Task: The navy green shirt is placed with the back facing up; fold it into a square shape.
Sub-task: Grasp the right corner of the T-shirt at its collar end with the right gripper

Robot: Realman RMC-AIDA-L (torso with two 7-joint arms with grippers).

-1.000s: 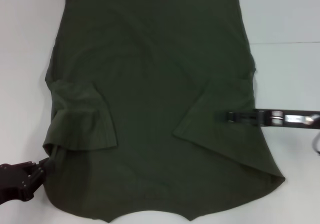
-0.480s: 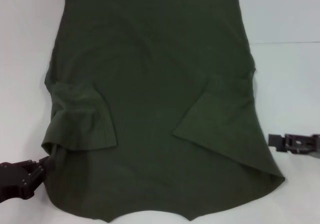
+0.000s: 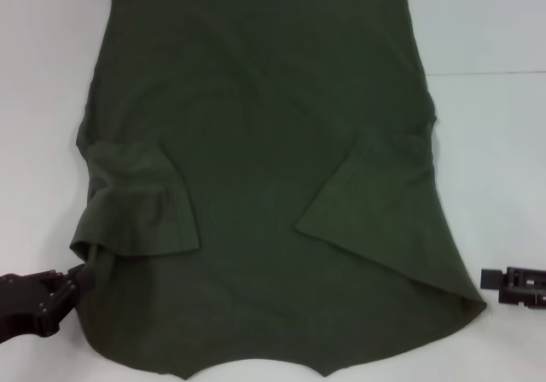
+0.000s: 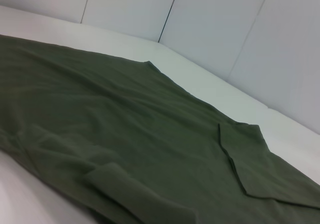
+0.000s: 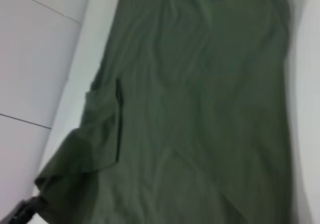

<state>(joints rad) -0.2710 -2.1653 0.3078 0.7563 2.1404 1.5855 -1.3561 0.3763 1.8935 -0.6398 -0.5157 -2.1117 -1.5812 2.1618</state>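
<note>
Shirt [image 3: 256, 143], one; sleeves, two folded.

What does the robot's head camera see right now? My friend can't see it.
A big navy green shirt lies flat on a white table, both sleeves folded inward. The left gripper touches its near left edge; the right gripper sits just off its near right corner.

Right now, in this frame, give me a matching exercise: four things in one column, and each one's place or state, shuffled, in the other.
1. navy green shirt
2. left gripper
3. right gripper
4. right sleeve

A. off the cloth, beside the shirt's right near corner
B. folded inward over the shirt's back
C. spread flat on the white table
D. at the shirt's left near edge

Pairs: 1-C, 2-D, 3-A, 4-B
</note>
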